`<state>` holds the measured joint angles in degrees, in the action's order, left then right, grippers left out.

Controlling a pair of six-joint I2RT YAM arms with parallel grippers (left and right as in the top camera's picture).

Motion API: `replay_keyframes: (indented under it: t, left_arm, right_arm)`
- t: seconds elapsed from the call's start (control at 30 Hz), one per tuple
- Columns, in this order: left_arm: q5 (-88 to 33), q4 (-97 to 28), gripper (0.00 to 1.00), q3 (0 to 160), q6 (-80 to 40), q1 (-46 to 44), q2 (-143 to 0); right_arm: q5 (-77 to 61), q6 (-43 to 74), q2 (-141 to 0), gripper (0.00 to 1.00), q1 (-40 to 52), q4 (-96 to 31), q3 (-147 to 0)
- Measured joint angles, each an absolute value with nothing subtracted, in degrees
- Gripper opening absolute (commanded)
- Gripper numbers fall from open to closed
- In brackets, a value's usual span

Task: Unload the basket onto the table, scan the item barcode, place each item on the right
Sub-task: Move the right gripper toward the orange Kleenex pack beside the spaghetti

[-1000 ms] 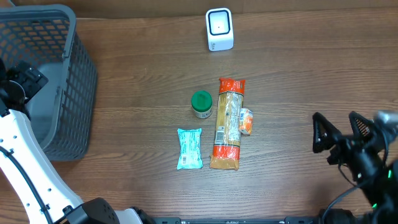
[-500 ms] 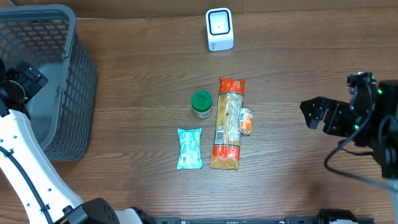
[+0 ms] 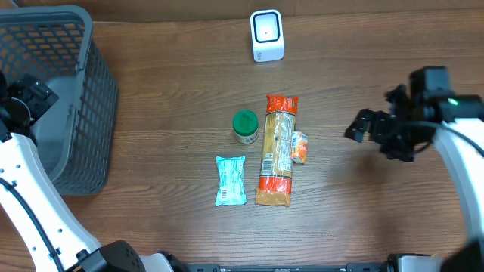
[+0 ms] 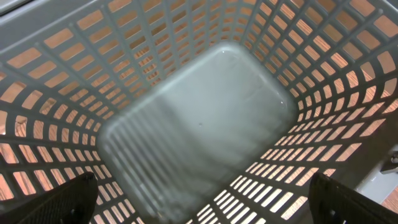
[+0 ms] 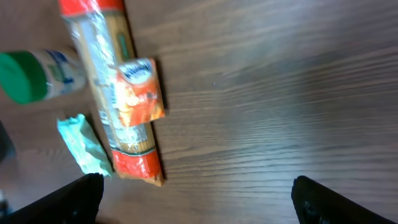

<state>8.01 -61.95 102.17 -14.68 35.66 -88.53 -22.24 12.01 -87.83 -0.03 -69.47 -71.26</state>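
Several items lie mid-table: a long pasta packet point(image 3: 277, 149) with red ends, a small orange packet point(image 3: 299, 146) against its right side, a green-lidded jar point(image 3: 245, 126) and a teal packet point(image 3: 231, 180). The white scanner point(image 3: 266, 35) stands at the back. My right gripper point(image 3: 376, 137) hovers open to the right of the items, holding nothing. Its wrist view shows the pasta packet point(image 5: 115, 93), orange packet point(image 5: 137, 90), jar point(image 5: 37, 74) and teal packet point(image 5: 84, 146) beyond its gripper point(image 5: 199, 202). My left gripper point(image 4: 202, 205) hangs open over the basket.
A grey mesh basket point(image 3: 91, 98) stands at the far left; the left wrist view looks down into it to its empty bottom. Bare wood lies between my right gripper and the orange packet.
My right arm has swung from the table's lower right edge up and to the left, closer to the items. The left arm and the items have not moved.
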Motion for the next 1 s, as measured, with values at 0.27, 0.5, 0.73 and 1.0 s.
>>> replay_keyframes:
  t: [0.27,0.5,0.73,1.0]
  left_arm:
    - [8.0,-61.9,1.00,102.2,-14.7,35.7,-88.5]
    - [8.0,-61.9,1.00,102.2,-14.7,35.7,-88.5]
    - [8.0,-61.9,1.00,102.2,-14.7,35.7,-88.5]
    - [8.0,-61.9,1.00,102.2,-14.7,35.7,-88.5]
  right_arm:
    - [-28.1,11.7,-101.6,0.51,3.5,-67.0,-71.3]
    - [-30.3,12.4,-102.9,0.08,5.7,-62.2,-71.3]
    - [-31.0,12.4,-102.9,0.51,8.4,-57.5,-71.1]
    - [-31.3,14.4,-102.9,0.38,10.1,-48.7,-65.1]
